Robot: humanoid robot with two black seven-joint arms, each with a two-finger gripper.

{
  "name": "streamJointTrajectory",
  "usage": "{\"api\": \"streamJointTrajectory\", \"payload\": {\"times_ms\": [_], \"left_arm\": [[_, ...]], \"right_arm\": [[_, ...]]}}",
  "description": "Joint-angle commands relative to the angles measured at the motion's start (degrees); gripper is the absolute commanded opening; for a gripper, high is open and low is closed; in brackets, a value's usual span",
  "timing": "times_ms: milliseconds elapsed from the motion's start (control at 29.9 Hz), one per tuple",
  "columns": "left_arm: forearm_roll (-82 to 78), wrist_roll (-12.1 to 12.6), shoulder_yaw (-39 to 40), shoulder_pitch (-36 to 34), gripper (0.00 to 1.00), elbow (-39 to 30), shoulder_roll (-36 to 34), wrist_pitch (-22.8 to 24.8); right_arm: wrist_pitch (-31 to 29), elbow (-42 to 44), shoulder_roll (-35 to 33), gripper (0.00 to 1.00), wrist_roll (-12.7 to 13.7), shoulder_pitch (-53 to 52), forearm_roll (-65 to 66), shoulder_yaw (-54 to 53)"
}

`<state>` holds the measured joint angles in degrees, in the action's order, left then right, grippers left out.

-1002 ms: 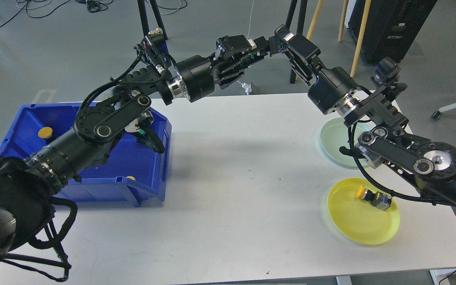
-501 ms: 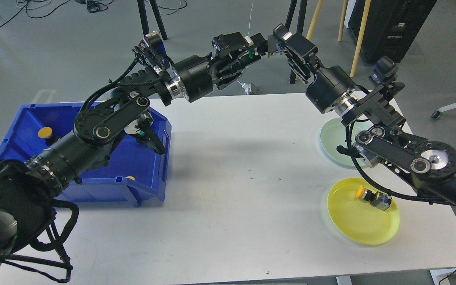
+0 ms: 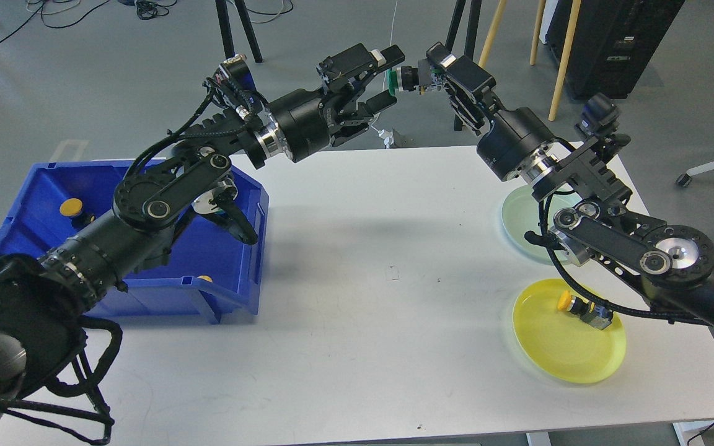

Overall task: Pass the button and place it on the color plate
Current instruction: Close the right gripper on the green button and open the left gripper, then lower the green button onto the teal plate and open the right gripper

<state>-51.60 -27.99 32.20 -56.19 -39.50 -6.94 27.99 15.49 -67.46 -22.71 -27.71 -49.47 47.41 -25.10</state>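
Observation:
A green-capped button (image 3: 401, 78) is held in the air beyond the table's far edge. My right gripper (image 3: 426, 79) is shut on its rear end. My left gripper (image 3: 388, 77) is open, its two fingers (image 3: 393, 54) spread above and below the button's green cap without gripping it. A pale green plate (image 3: 521, 218) lies at the table's right side, partly hidden by my right arm. A yellow plate (image 3: 571, 334) in front of it holds a yellow-capped button (image 3: 583, 308).
A blue bin (image 3: 233, 294) stands on the left of the white table (image 3: 363, 279), under my left arm, with yellow buttons (image 3: 70, 207) inside. Chair and stand legs are on the floor behind the table.
My left gripper's fingers have opened off the green button and the arm has drawn slightly left. The right gripper keeps the button. Both arms stayed at the same height.

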Motion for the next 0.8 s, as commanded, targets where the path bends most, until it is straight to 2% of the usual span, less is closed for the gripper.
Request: {"api": "streamJointTrajectory", "payload": {"times_ms": [0, 301, 468, 568, 768], "left_arm": [[0.1, 0.0, 0.0, 0.3, 0.91, 0.1, -0.3, 0.0], [2.8, 0.0, -0.2, 0.4, 0.91, 1.1, -2.1, 0.0], [6.1, 0.0, -0.3, 1.1, 0.92, 2.1, -6.4, 0.0], [7.2, 0.0, -0.4, 1.8, 0.92, 2.1, -8.8, 0.0], [7.3, 0.0, -0.4, 3.8, 0.92, 1.8, -10.2, 0.0]], "right_arm": [[0.8, -0.1, -0.7, 0.01, -0.1, 0.1, -2.1, -1.1], [3.6, 1.6, -4.2, 0.01, -0.1, 7.4, -7.6, -12.0], [10.1, 15.5, -3.9, 0.01, 0.0, 12.5, -9.1, -12.3], [12.5, 23.2, -3.5, 0.01, 1.1, 14.7, -8.7, -10.4], [12.5, 40.6, 4.2, 0.01, 2.1, 12.4, -8.8, 5.3]]}}
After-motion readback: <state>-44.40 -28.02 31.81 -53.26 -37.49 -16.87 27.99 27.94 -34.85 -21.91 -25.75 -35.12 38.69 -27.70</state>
